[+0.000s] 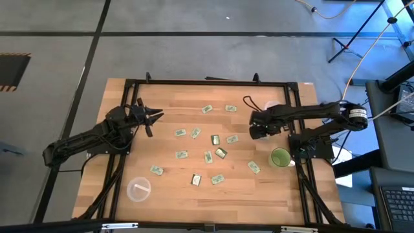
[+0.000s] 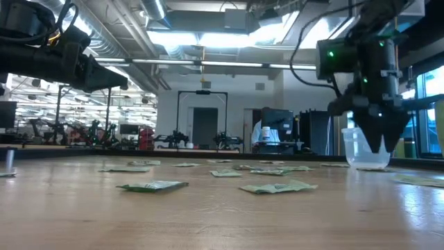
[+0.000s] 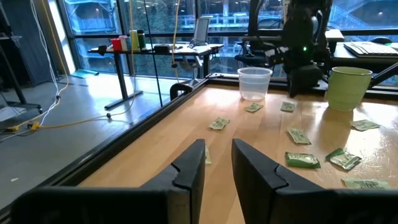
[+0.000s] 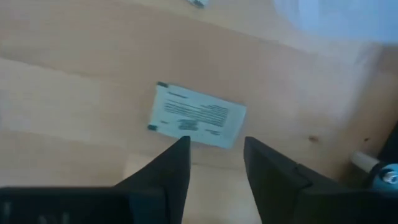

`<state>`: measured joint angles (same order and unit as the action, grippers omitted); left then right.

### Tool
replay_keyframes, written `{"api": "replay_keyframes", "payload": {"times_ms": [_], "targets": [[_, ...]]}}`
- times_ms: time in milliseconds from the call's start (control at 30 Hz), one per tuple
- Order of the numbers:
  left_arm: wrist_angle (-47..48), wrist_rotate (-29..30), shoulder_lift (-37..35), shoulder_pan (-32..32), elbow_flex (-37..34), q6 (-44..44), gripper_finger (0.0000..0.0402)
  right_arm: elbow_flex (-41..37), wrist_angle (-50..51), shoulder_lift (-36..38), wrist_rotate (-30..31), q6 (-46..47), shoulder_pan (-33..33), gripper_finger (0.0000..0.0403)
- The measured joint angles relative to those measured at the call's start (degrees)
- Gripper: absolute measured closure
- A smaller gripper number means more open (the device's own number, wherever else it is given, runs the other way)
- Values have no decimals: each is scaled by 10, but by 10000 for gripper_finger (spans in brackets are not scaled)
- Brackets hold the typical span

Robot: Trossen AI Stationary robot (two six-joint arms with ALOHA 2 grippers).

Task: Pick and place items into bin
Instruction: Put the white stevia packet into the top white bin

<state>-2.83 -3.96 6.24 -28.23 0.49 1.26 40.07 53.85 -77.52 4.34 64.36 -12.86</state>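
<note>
Many small pale green and white packets (image 1: 207, 157) lie flat across the middle of the wooden table, and a few of them are darker (image 1: 221, 153). My right gripper (image 1: 253, 127) hangs open with its fingers pointing down, just above the table in the low view (image 2: 379, 144). One pale packet (image 4: 198, 117) lies flat just ahead of its fingertips (image 4: 214, 155), untouched. My left gripper (image 1: 154, 119) is open and held above the table's left part, level and pointing toward the right side (image 3: 217, 163). It holds nothing.
A green cup (image 1: 280, 157) stands near the table's right edge. One clear plastic cup (image 3: 255, 83) stands at the far right behind my right gripper, and another (image 1: 138, 189) stands at the near left. A black frame (image 1: 207, 82) rims the table.
</note>
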Motion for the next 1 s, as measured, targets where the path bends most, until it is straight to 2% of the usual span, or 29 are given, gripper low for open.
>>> {"api": "replay_keyframes", "payload": {"times_ms": [200,367,600,1000], "targets": [[0,0,0,0,0,0,327,-55,-54,0,1,27,0,291],[0,0,0,0,0,0,327,-84,-97,2,1,27,0,305],[0,0,0,0,0,0,327,-90,-98,2,1,29,0,319],[0,0,0,0,0,0,327,-92,-95,1,2,28,0,375]]}}
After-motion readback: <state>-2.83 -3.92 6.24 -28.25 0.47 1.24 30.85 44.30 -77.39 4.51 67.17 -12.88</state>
